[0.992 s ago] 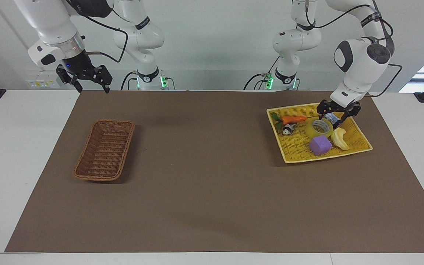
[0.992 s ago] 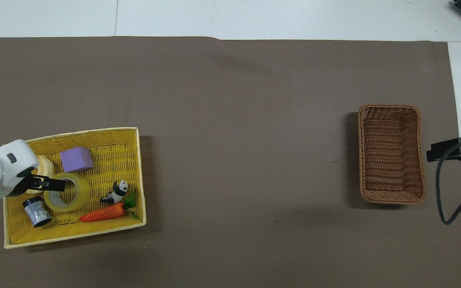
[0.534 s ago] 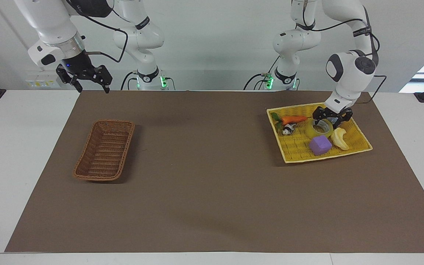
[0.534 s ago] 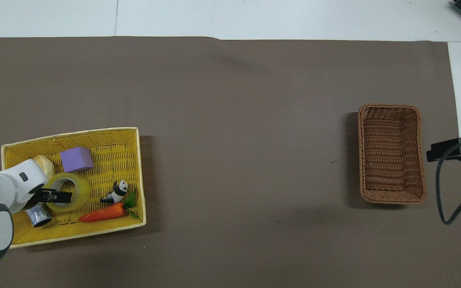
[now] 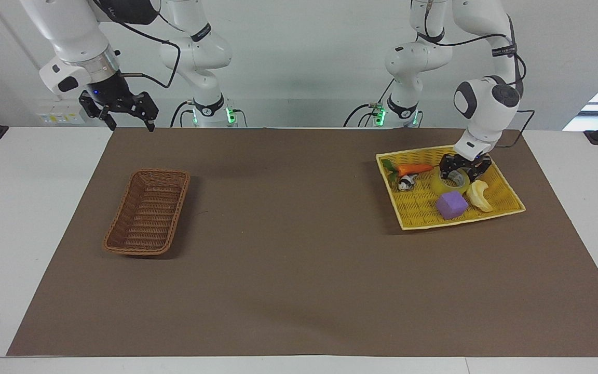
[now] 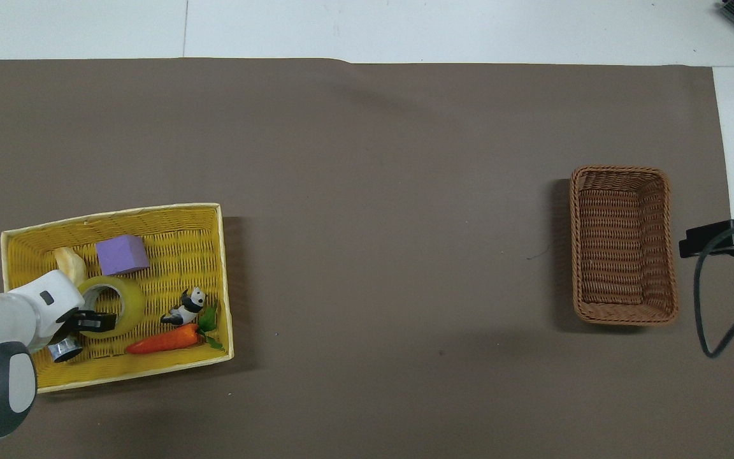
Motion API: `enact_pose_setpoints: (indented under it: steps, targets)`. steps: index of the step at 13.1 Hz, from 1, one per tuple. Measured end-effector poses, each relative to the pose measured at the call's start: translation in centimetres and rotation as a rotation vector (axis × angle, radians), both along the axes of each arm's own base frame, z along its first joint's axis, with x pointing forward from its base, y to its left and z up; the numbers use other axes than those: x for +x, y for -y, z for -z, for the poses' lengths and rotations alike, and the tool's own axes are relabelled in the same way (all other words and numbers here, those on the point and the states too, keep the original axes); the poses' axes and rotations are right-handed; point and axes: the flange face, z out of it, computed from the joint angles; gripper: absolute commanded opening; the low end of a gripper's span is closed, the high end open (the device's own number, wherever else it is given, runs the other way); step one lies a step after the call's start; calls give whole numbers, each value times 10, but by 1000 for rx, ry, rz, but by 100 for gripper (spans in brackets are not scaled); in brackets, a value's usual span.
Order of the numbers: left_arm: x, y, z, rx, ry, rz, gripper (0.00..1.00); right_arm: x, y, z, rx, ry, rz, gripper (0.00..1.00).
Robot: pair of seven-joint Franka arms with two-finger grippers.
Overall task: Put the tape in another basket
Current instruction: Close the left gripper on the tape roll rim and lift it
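Your left arm comes down from its base in a high arch, elbow up, forearm dropping steeply and the wrist pointing almost straight down. Your left gripper (image 5: 460, 175) sits low, down at the tape (image 5: 453, 183), with its fingers astride the roll's wall nearest the robots; whether they have clamped it you cannot tell from here. Your right arm waits, wrist tilted downward toward the table's edge. Your right gripper (image 5: 120, 115) hangs in the air over that edge, jaws spread wide and holding nothing.
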Motion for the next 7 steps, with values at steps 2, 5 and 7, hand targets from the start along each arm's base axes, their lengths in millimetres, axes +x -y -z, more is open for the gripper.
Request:
enact_pose_setpoints:
  steps: [2, 5, 7]
  targets:
    - [-2, -1, 2, -2, -14, -13, 0, 0, 0, 0, 0, 0, 0, 100]
    - [-3, 1, 2, -4, -37, -28, 0, 0, 0, 0, 0, 0, 0, 100]
    - [-2, 2, -2, -6, -64, -39, 0, 0, 0, 0, 0, 0, 0, 100]
